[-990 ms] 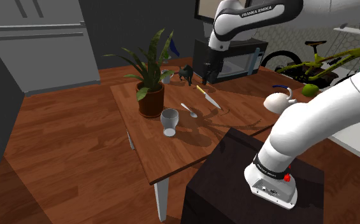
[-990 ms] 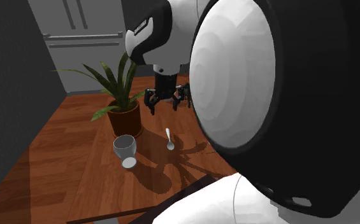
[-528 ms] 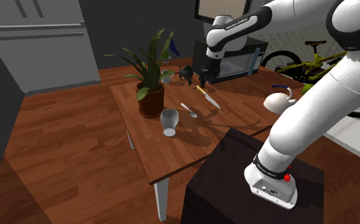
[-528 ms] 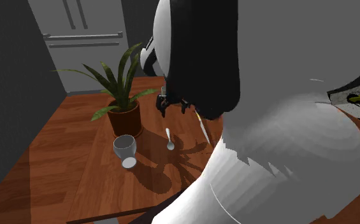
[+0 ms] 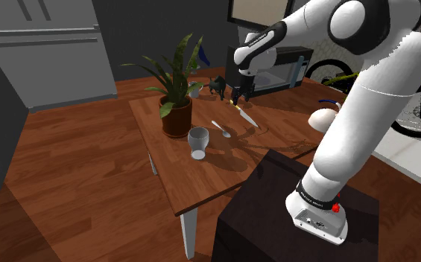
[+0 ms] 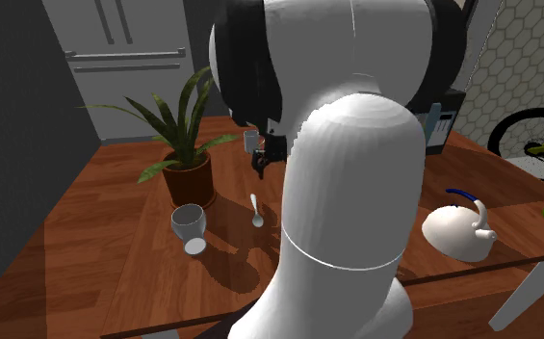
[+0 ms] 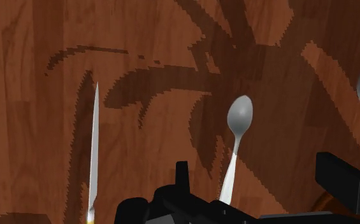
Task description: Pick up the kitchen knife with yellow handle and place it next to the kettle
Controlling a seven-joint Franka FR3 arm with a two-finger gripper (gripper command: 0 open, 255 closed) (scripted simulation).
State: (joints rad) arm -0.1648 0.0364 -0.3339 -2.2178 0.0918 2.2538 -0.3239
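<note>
Wrist view: note fingers (image 7: pixel 338 175) spread apart, clasping nothing. Find gripper (image 5: pixel 240 97) high up and to one side of yellow-handled knife (image 5: pixel 245 114), flat on table (image 5: pixel 201 182) beside spoon (image 5: pixel 221 129). Spot white kettle (image 5: pixel 325 119) well apart, toward shoulder view's right.

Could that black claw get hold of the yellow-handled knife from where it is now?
Not yet: the gripper hangs open high up and to the side of the knife's handle end, though nothing covers the knife, and the spoon lies apart beside it.
</note>
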